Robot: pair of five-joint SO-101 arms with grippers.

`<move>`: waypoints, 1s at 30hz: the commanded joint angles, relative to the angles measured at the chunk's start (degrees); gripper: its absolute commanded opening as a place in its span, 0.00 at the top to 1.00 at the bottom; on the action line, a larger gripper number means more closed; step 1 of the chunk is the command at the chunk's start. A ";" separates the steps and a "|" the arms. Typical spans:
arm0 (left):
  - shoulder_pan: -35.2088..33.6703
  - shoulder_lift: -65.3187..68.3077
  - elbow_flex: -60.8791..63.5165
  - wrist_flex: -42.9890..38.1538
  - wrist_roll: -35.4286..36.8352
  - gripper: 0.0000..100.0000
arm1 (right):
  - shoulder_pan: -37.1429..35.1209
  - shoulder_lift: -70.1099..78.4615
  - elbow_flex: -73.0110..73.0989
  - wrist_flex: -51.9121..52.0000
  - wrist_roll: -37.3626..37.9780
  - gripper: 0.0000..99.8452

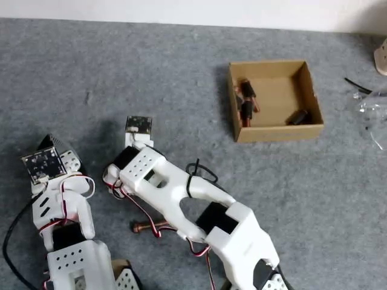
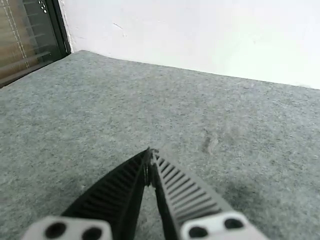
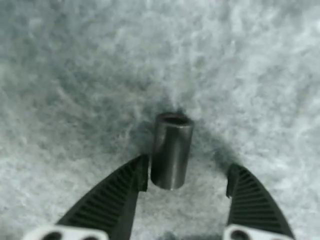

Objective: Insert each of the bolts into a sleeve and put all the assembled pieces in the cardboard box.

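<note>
While the cardboard box (image 1: pixel 278 87) holds 3 assembled pieces (image 1: pixel 247 100), 1 sleeve (image 3: pixel 171 150) stands upright on the carpet (image 1: pixel 121 72), hole up, between the wide-open fingers (image 3: pixel 115 197) of the right gripper (image 3: pixel 187 175). The left gripper (image 2: pixel 150 165) is closed, empty.

Grey felt surface (image 1: pixel 91 66) as the tabletop, white wall (image 1: pixel 181 9) strip along the top edge of the high view. Window with blinds (image 2: pixel 22 42), dark frame, adjoins the wall.
</note>
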State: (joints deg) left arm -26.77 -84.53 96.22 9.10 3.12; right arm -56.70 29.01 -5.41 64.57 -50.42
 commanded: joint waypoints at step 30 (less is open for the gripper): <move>-0.31 0.31 0.48 -1.05 0.18 0.99 | 5.32 4.26 -8.48 4.79 1.32 1.00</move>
State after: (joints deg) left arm -26.77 -84.53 96.22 9.10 3.12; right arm -52.57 35.34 -11.12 69.05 -50.24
